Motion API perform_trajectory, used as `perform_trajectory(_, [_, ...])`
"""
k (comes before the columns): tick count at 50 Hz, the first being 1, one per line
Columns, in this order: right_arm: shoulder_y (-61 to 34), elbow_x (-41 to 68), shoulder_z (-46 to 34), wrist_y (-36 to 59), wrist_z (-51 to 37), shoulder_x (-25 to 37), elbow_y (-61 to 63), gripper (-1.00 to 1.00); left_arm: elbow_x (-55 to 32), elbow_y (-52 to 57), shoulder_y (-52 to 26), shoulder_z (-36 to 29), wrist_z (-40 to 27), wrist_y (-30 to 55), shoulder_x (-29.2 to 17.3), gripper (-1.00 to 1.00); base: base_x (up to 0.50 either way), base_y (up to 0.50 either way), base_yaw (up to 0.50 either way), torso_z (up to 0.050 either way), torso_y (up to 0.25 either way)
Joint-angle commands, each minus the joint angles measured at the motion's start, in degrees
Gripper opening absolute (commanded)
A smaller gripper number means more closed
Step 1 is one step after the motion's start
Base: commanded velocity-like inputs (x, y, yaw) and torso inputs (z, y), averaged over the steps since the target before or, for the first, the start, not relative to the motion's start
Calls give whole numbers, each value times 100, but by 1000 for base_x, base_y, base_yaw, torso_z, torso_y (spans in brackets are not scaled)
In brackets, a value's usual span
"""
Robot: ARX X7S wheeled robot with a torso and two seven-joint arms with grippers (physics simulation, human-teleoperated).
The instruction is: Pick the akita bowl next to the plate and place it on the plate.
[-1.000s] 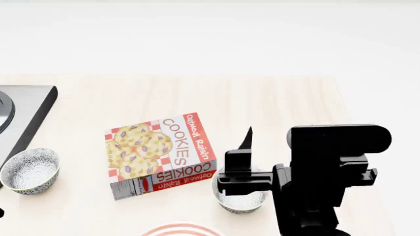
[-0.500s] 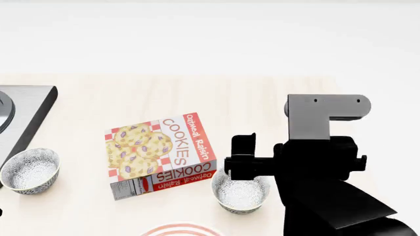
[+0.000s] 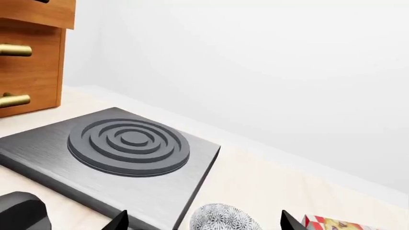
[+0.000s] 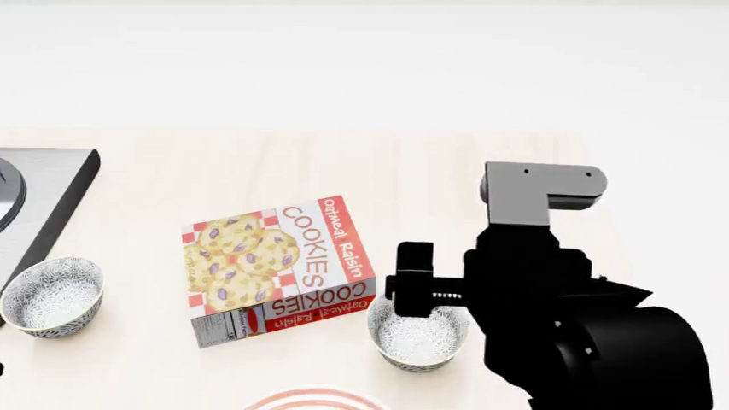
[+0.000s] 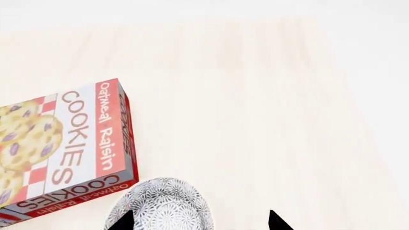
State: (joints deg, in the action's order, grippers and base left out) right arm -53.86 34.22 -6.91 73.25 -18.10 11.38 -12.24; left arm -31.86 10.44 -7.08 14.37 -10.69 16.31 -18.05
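Upright patterned akita bowl [image 4: 417, 338] sits just beyond what seems the red-ringed plate [image 4: 316, 399], barely visible

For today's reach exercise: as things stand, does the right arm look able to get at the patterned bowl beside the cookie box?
Probably yes. The right gripper hangs open right above the akita bowl, nothing between them. The cookie box lies close beside it, apparently not blocking.

1. Cookie box [image 4: 280, 269] lying flat on my table [image 4: 479, 162], mid-surface.
2. Second patterned bowl [image 4: 51, 296] near the table's left edge, just beside the stove burner [image 3: 121, 155].
3. Wooden drawers [image 3: 30, 55] with brass handles behind the burner.
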Motion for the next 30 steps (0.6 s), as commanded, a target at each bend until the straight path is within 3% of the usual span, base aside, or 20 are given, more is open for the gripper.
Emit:
perform_trajectory(1, [-352,-113,-245,-214,261,-51,-923,100,-31,48,12,-8,-37,26,-22,100,0,0,0,0,0])
perform_trajectory(30, [-1149,-380,-455,-929,788,-163,-3093,100,-73,-1,-5,-38,-66,6,-51,100,0,0,0,0,0])
